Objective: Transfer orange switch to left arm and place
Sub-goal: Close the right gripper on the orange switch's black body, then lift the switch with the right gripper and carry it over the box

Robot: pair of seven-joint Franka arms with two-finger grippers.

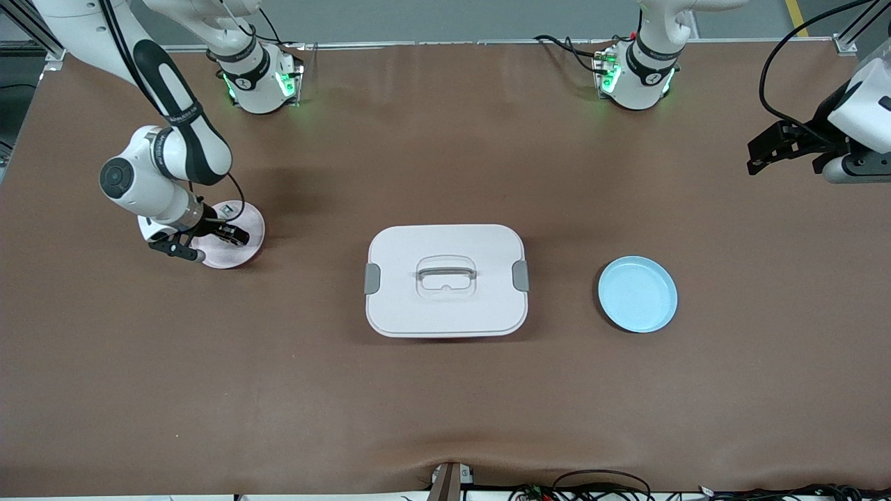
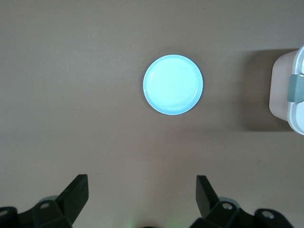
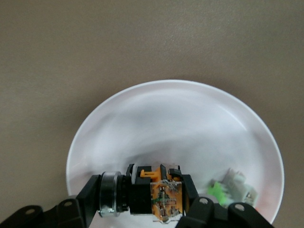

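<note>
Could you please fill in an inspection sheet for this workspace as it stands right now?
Surface: brown table cover, smooth at the front camera's edge.
Job's things: orange switch over the pink plate; box mid-table, lid on; blue plate toward the left arm's end, bare.
Clutter: small green-and-clear component on the pink plate.
Grippers: right claw shut on the orange switch; left claw open, waiting above the table at its own end.
Cables: black leads at the front camera's edge; others by the bases.
Surroundings: two more white robot arms at the far edge, grey floor beyond.
</note>
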